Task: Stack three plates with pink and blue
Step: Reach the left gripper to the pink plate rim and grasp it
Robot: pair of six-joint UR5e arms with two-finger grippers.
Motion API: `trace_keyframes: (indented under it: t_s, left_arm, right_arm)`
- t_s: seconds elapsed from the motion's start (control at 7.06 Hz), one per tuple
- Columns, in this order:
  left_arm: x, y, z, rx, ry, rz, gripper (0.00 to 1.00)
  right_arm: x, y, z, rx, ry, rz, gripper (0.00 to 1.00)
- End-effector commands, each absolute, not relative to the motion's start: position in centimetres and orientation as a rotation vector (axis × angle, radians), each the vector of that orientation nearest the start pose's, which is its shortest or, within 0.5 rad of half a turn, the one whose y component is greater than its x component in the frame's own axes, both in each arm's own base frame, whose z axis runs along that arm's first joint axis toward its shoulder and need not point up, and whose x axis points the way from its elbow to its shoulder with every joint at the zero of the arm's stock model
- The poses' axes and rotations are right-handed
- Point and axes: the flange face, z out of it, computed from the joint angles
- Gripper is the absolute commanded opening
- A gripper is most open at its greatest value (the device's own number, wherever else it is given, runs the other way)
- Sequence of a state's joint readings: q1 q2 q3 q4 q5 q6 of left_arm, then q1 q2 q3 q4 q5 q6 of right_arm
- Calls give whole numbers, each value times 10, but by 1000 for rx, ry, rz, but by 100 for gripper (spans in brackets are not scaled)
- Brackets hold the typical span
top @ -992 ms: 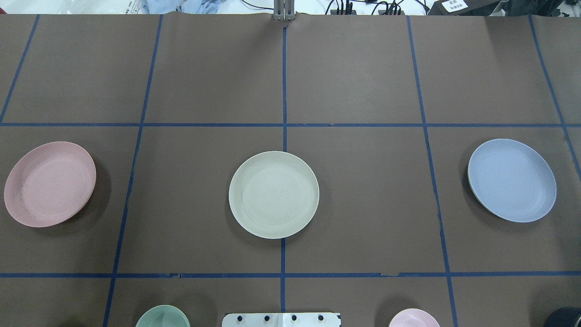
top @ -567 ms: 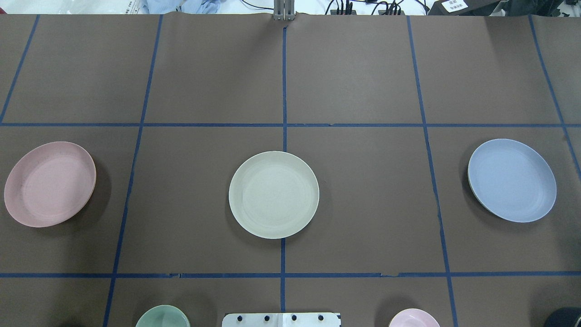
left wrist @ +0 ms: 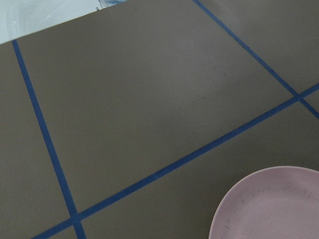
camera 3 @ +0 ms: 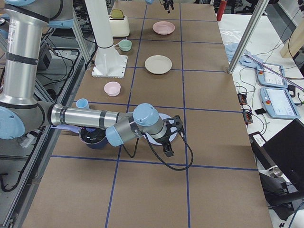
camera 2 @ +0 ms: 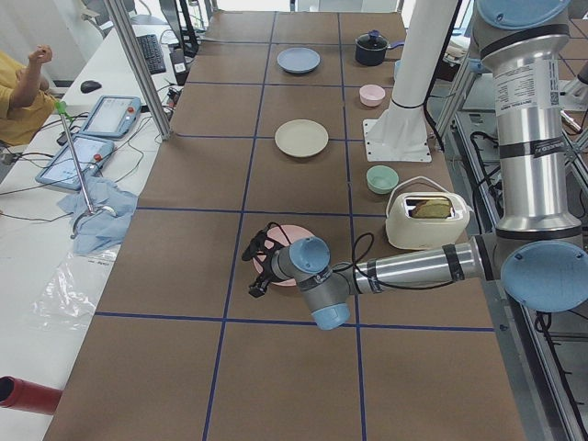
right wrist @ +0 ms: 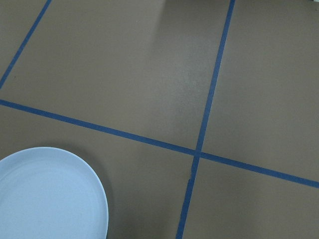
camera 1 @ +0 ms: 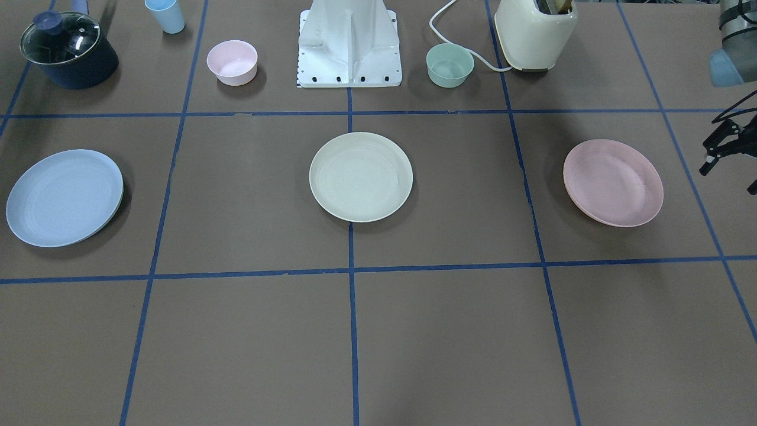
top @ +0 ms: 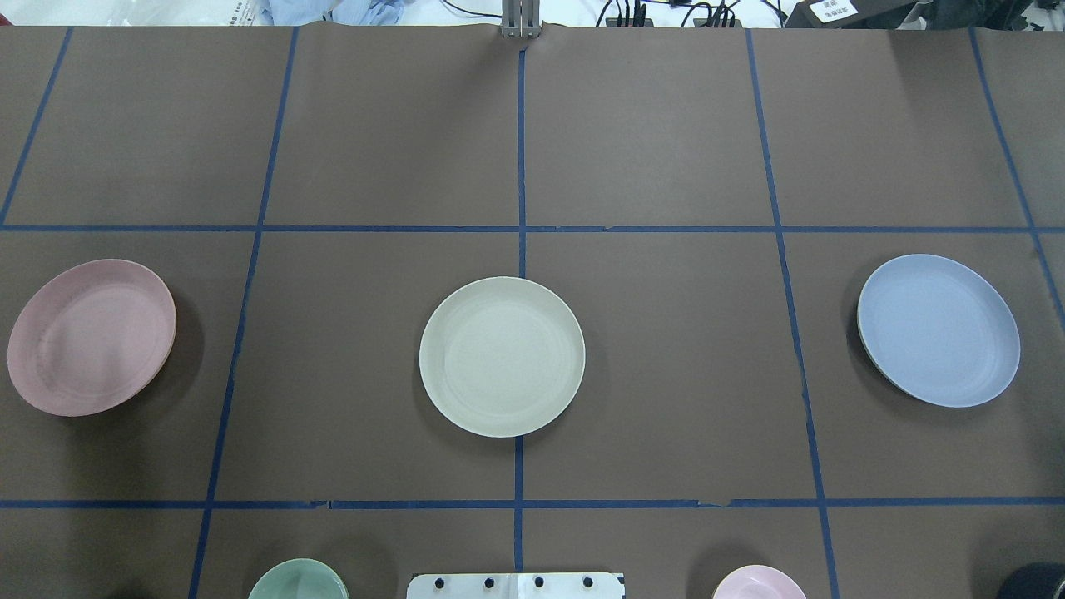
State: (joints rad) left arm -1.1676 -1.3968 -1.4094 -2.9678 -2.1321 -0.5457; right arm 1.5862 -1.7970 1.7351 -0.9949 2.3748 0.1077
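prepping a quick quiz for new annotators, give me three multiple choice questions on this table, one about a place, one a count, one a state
1. Which plate lies between the other two?
A. pink
B. cream-white
C. blue

2. How many small bowls show in the front-facing view?
A. one
B. two
C. four

3. How do the three plates stand to each other?
A. all in one stack
B. two stacked, one apart
C. each apart from the other two

Answers:
1 B: the cream-white plate sits in the middle, with the pink plate on the robot's left and the blue plate on its right.
2 B: only a pink bowl and a green bowl stand there.
3 C: bare brown surface separates all three plates.
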Motion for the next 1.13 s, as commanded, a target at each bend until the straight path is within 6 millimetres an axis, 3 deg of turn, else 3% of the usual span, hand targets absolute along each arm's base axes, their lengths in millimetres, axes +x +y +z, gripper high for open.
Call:
trace_keyframes:
  t_s: [0.0,0.14,0.43,0.57,0.71,0.99]
  left_arm:
    - [154,-402,676,667,906,51,95]
    - [171,-394,685,645,906,35,86]
    - [171,-383,707,634,921,34,63]
    - [174,-381,707,631,925,41,28]
    - [175,-381,705,641,931,55,1]
    - [175,-379,696,665,967,64,0]
  right_arm:
    - [68,-411,616,443,-808,-90,100]
    - [68,-409,618,440,-808,-88,100]
    - [68,-409,618,440,-808,-88,100]
    - [68,-409,618,440,-808,-88,100]
    - [68,-409,618,441,-808,-90,100]
    - [68,-409,618,441,-808,-90,100]
